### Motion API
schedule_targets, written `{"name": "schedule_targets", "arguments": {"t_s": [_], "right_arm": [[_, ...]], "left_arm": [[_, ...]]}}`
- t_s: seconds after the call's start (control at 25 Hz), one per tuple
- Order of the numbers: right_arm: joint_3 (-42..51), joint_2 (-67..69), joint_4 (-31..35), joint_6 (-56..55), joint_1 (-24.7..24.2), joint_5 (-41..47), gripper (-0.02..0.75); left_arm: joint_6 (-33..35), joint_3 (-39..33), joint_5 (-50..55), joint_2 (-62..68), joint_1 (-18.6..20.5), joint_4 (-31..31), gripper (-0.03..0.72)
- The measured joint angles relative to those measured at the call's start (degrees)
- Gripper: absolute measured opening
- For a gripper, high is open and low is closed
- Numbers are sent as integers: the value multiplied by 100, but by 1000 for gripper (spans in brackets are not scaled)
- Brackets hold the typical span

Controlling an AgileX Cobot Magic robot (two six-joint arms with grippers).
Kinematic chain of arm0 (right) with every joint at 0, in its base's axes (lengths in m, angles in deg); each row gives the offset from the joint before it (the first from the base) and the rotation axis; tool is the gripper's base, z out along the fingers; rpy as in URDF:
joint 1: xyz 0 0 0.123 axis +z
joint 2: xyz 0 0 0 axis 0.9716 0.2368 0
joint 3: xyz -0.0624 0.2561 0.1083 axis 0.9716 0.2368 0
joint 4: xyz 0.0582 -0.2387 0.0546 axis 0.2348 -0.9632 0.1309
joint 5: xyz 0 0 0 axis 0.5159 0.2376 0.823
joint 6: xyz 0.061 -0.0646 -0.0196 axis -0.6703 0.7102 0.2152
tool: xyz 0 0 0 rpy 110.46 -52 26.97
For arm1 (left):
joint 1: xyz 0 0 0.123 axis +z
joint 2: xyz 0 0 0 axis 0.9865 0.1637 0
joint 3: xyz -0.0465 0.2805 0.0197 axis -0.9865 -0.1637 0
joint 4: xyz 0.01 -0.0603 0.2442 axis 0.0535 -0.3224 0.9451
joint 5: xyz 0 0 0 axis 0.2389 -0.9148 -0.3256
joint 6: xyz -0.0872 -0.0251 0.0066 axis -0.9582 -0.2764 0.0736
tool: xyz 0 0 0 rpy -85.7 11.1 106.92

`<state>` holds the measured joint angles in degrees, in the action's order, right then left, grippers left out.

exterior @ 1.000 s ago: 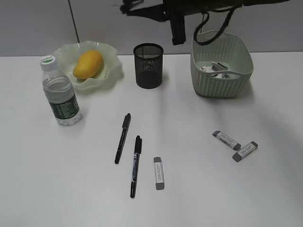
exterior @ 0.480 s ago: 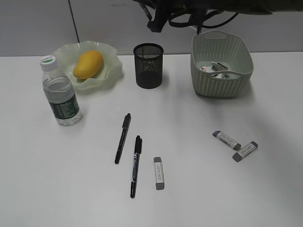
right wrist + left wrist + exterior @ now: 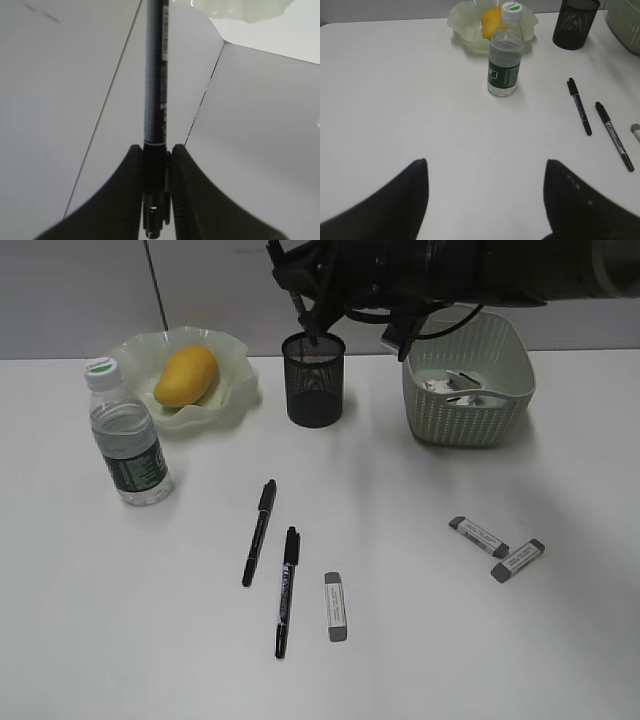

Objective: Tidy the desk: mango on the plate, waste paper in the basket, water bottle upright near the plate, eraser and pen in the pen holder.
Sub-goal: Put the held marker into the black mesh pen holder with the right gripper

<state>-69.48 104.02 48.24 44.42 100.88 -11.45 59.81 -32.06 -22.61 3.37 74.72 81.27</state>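
Right gripper (image 3: 155, 155) is clamped on a black pen (image 3: 155, 75), hanging above the pen holder (image 3: 314, 378). Left gripper (image 3: 485, 172) spread wide over the desk (image 3: 395, 100), holding nothing

Worktop (image 3: 90, 640): plain white, flat, reaching back to a grey wall.
Plate (image 3: 237, 382): pale green, wavy rim, at the back left of the worktop.
Water bottle (image 3: 128, 438): upright, white cap, dark green label, just in front of the plate's left side.
Pen holder (image 3: 314, 390): black mesh cup, back centre, right of the plate.
Basket (image 3: 470, 405): pale green woven-look tub, back right.
Pens: two black pens (image 3: 259, 531) (image 3: 287, 590) lie side by side in the middle, apart from each other.
Erasers: one (image 3: 335, 606) just right of the pens; two more (image 3: 478, 536) (image 3: 518, 560) at the right, close together.
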Motion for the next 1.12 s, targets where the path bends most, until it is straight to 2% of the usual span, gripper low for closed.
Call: {"name": "schedule_targets", "arguments": {"t_s": [0.28,0.6,1.12], "right_arm": [[-159,266,0,-246,-71,-67,141],[-1445,1029,5,-66,-286,259,141],[-1541,1240,-1,-554,-337,235,141]], "left_arm": [[0,0,0,0,0,0,536],[0,0,0,0,0,0,533],[0,0,0,0,0,0,533]]}}
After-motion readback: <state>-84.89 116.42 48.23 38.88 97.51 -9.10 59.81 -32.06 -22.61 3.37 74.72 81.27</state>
